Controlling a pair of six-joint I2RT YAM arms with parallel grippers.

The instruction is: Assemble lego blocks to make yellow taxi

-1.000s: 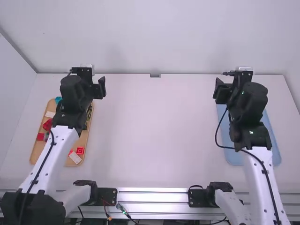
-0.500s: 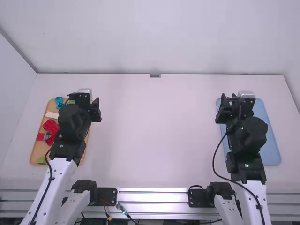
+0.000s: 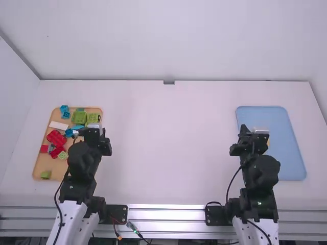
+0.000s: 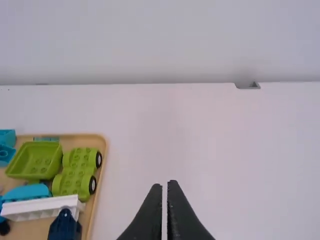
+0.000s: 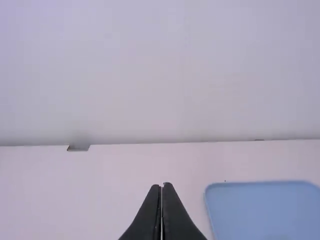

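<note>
No readable text, labels, brands, numbers or signs on anything: blocks, trays, table, wall or arms. Small marks on arm parts too tiny to make out.

High view: left arm point(image 3: 80, 163) is hiding part of the tan tray point(image 3: 38, 166); right arm point(image 3: 260, 173) is covering the blue tray's point(image 3: 286, 153) near-left part. Left wrist view: edges are cropping tan tray, turquoise block point(image 4: 6, 137), dark-blue piece point(image 4: 64, 227). Right wrist view: blue tray is running out of frame.
</note>
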